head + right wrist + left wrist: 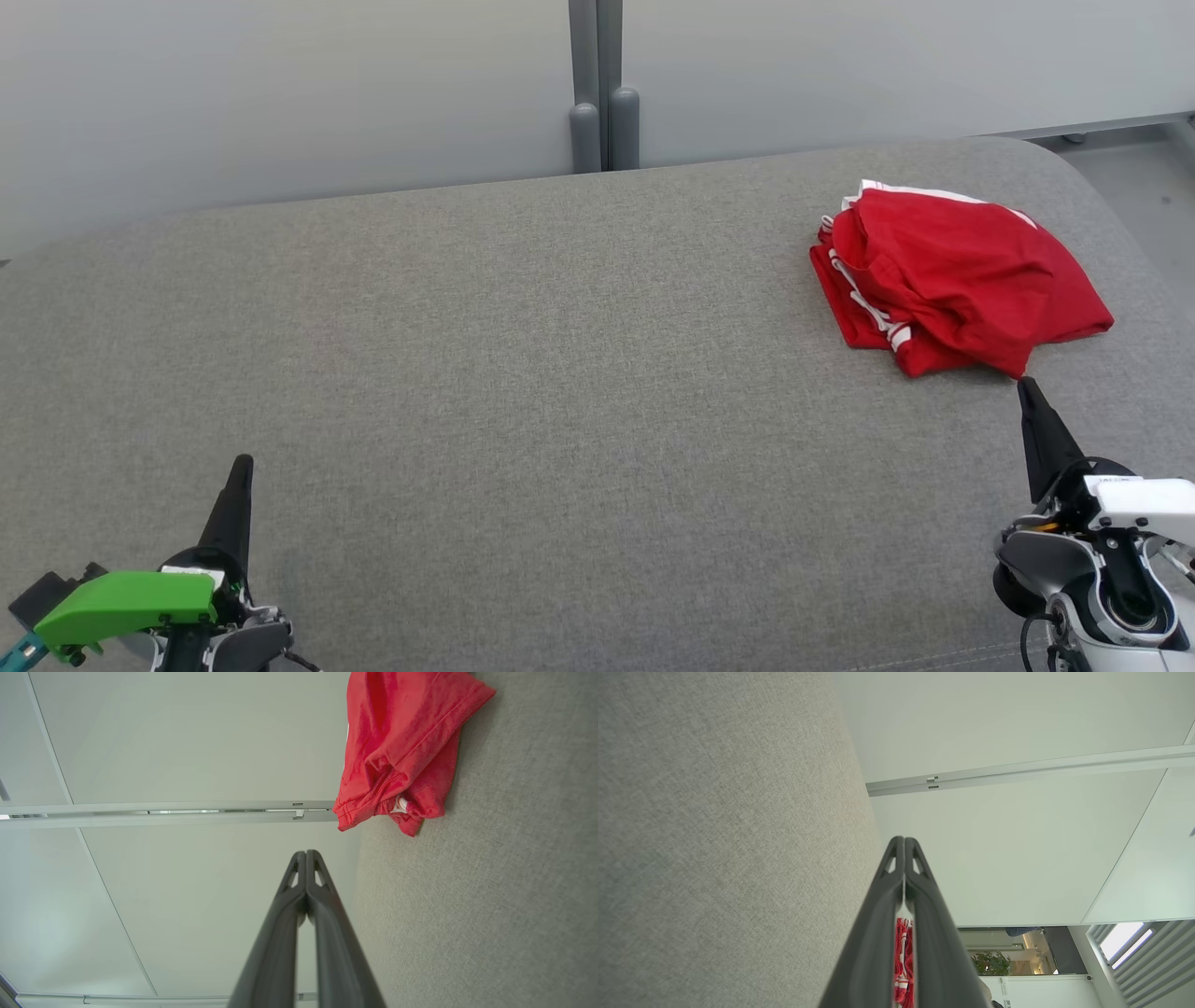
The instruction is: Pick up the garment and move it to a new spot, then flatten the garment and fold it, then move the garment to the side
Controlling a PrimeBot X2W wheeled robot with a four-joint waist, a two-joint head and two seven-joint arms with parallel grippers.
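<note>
Both sets of jaws are pinched shut and empty, left gripper (pixel 243 464) parked, right gripper (pixel 1027 385) just beside the garment (pixel 952 275), which sits loosely folded far right on the cushion (pixel 560 373), so probably basically done.

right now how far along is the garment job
Looks near the end, though I can't be sure: the red garment lies in a loosely folded stack at the right end of the grey surface. Nothing is in hand: left gripper and right gripper are shut and empty. Left: perhaps neatening the fold.
</note>
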